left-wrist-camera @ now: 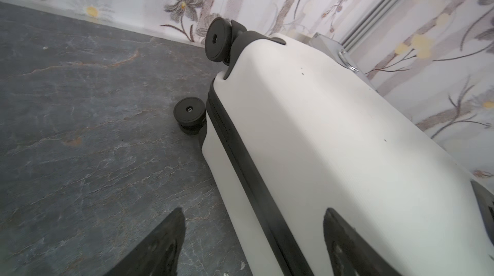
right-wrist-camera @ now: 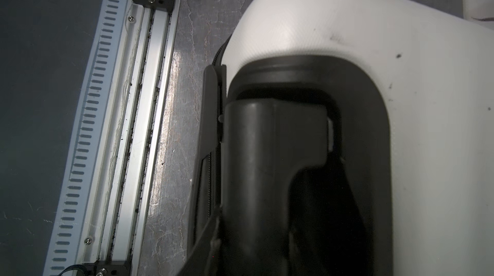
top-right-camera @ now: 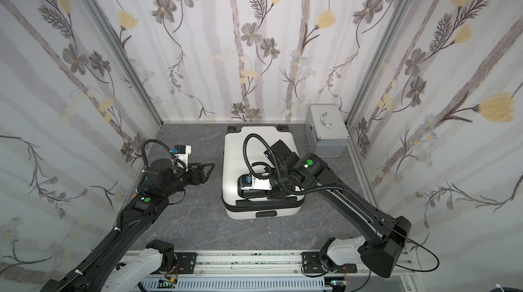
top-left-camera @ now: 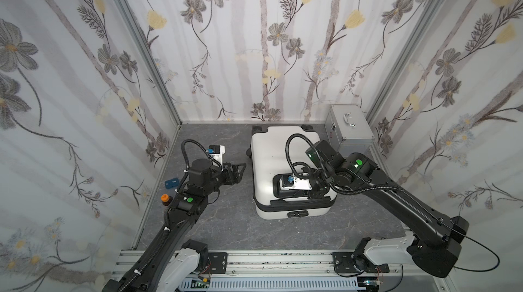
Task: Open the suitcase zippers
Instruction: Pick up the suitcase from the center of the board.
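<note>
left gripper (top-left-camera: 240, 169) hangs released, jaws apart, just beside the left flank of the suitcase (top-left-camera: 271, 149), touching nothing. the white suitcase lies flat mid-floor (top-left-camera: 226, 228), wheels toward the back wall, its black zippers (left-wrist-camera: 235, 149) closed along the side seam. right gripper (right-wrist-camera: 256, 234) reaches into the top recess, grasping the handle (right-wrist-camera: 248, 154). silver box (top-left-camera: 349, 126) stands back right.

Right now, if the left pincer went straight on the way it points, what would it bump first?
Most likely the suitcase. The left pincer is open and points across a strip of bare table at its white side. The left wrist view shows the black zipper band straight ahead. Nothing touches yet.
</note>
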`<state>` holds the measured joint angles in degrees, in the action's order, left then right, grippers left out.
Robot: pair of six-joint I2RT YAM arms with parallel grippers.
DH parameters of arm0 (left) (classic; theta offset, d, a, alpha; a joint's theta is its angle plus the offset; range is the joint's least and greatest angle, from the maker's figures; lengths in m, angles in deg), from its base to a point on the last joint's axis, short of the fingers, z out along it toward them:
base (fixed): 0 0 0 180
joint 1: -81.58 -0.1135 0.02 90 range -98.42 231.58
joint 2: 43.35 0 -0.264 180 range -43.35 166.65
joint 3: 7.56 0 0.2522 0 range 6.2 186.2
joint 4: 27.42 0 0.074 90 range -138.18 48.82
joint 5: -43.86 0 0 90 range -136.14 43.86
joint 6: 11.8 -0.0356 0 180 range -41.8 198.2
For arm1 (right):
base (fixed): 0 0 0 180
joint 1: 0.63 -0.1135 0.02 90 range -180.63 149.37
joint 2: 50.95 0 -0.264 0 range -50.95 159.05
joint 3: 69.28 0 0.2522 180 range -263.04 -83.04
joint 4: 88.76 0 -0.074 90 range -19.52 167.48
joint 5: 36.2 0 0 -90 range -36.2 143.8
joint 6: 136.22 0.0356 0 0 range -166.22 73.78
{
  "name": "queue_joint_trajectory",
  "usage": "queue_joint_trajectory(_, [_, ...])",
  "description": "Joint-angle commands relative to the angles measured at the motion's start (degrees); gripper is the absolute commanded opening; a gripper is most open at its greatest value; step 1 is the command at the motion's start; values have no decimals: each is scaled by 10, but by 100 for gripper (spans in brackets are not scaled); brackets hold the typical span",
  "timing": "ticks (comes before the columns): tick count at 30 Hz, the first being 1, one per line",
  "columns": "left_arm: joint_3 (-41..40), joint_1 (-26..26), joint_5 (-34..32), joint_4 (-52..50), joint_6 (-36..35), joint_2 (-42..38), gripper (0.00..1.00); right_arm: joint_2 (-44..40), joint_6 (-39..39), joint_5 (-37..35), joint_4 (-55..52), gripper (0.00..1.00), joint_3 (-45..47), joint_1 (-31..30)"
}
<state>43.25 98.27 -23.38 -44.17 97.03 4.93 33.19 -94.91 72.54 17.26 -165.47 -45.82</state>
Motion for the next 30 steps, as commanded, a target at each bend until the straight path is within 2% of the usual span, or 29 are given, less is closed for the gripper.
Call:
queue_joint_trajectory(1, [-7,8,55,19,-55,-34,79,-8,-31,28,167,0,-14,39])
queue_joint_trajectory(5, [-28,19,86,-9,-135,-88,78,0,-44,76,185,0,-18,61])
queue_joint_trajectory(8, [-32,23,172,-62,-237,-123,67,5,-52,110,195,0,-19,77])
queue_joint_trajectory(10, [-33,28,232,-126,-338,-137,59,7,-58,127,202,0,-18,86])
queue_joint_trajectory(12, [-42,32,263,-172,-421,-144,56,8,-63,134,204,0,-19,88])
queue_joint_trajectory(14, [-58,35,253,-164,-420,-141,56,10,-67,137,205,0,-19,88])
queue_joint_trajectory(19, [-70,48,228,-115,-366,-99,51,9,-74,142,204,0,-18,90])
queue_joint_trajectory(22, [-77,55,232,-104,-367,-69,49,8,-81,148,203,0,-18,89])
queue_joint_trajectory(26, [-78,56,184,-76,-347,-39,46,9,-90,152,202,0,-18,89])
queue_joint_trajectory(30, [-112,56,210,17,-324,-39,37,9,-98,154,201,0,-16,89])
